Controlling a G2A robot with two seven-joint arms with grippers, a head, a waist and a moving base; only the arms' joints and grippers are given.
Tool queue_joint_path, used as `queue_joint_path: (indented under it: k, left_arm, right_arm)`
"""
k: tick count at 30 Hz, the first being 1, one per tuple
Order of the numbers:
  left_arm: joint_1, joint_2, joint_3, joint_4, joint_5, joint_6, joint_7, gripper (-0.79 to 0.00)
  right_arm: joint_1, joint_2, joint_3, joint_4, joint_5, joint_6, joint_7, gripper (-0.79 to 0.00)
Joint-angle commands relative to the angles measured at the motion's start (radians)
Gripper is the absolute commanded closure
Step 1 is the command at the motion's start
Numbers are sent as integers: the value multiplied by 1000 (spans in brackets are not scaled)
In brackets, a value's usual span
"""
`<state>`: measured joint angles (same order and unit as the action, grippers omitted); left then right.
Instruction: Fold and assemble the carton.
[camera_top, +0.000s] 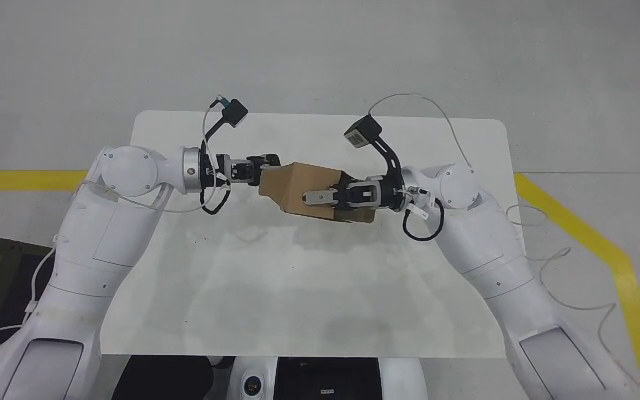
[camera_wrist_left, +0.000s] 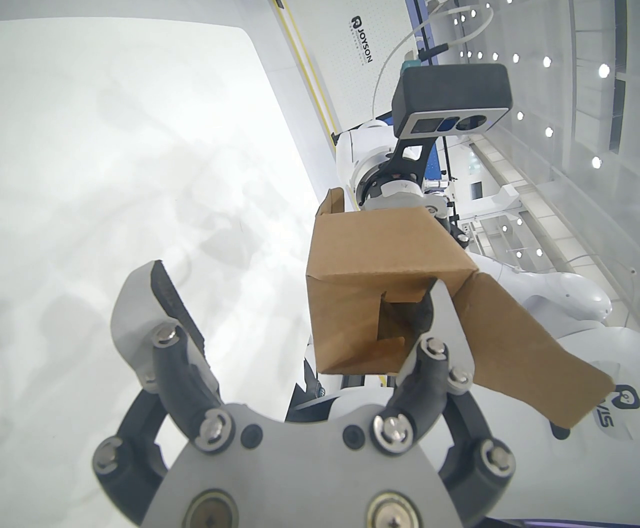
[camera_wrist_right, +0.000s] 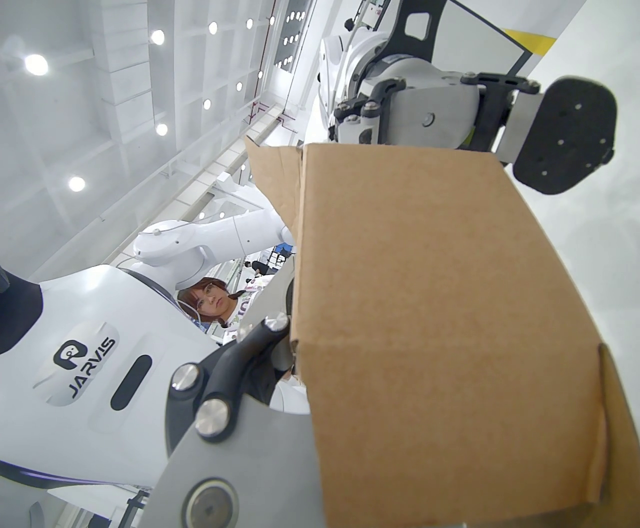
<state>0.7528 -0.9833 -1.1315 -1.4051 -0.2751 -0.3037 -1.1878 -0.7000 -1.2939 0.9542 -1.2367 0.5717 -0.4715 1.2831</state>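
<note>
Aloft, carton (camera_top: 292, 184) tight in right pincer (camera_top: 318, 197), left pincer (camera_wrist_left: 299, 280) agape, over white table (camera_top: 300, 300) on grey floor (camera_top: 300, 50)

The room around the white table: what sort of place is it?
Probably a robotics lab or factory test hall. A yellow line marks the grey floor beside the table, rows of round lights hang in a high ceiling, and the right gripper holds a plain carton over the table.
</note>
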Motion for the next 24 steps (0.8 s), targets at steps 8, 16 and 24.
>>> queue_joint_path:
  k: [8,16,24]
  left_arm:
    - [0,1,0,-1,-2,-1,3,-785]
    - [-1,1,-1,2,-3,2,3,-785]
    - [-3,3,-11,20,-4,5,14,-785]
  right_arm:
    - [2,-2,-1,5,2,-1,3,0]
    - [2,-1,7,18,-4,-3,4,0]
    - [-3,13,42,45,-82,9,-25,0]
